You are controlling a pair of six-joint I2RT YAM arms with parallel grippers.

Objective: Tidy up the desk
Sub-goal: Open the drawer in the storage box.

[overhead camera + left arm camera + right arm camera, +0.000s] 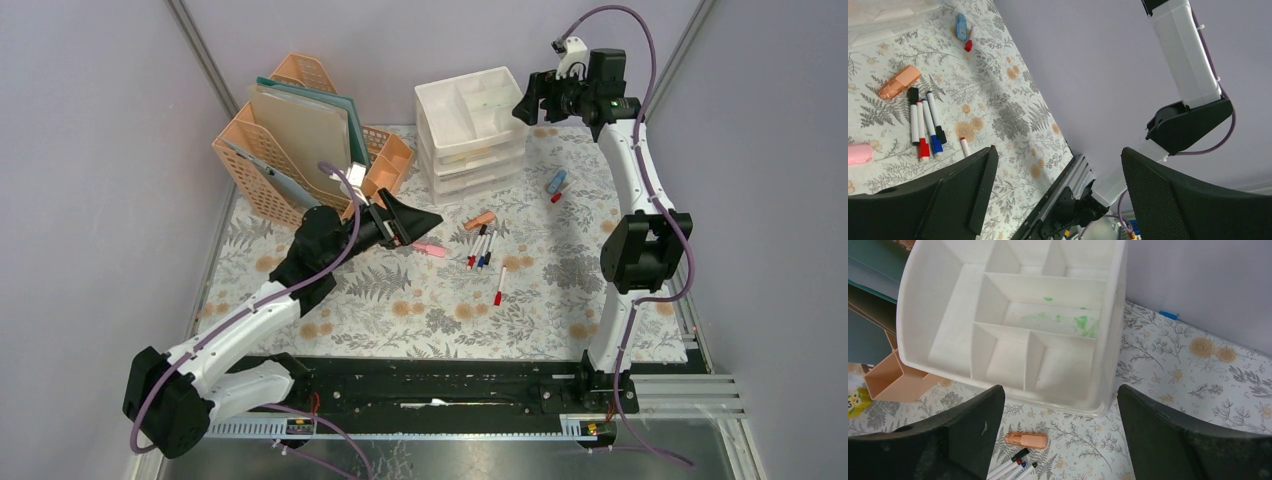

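— How did the arms stand?

— The left arm (240, 325) reached high over the desk (400, 305), and the left gripper (425, 221) was turned sideways to the right, jaws spread wide, holding nothing. The right arm (625, 160) stood tall. The right gripper (530, 100) hung above the white drawer unit (470, 112), jaws also apart and empty.

— And the desk?

— It lay beneath both pincers, with the peach file rack (250, 160) at its far left.

— What lay on it?

— I counted six markers: four side by side (481, 250), one red-capped marker (498, 286) alone, and one more (561, 196) beside a blue piece (555, 181). There was also one orange piece (480, 220), and one pink piece (430, 249) near the left fingertips.
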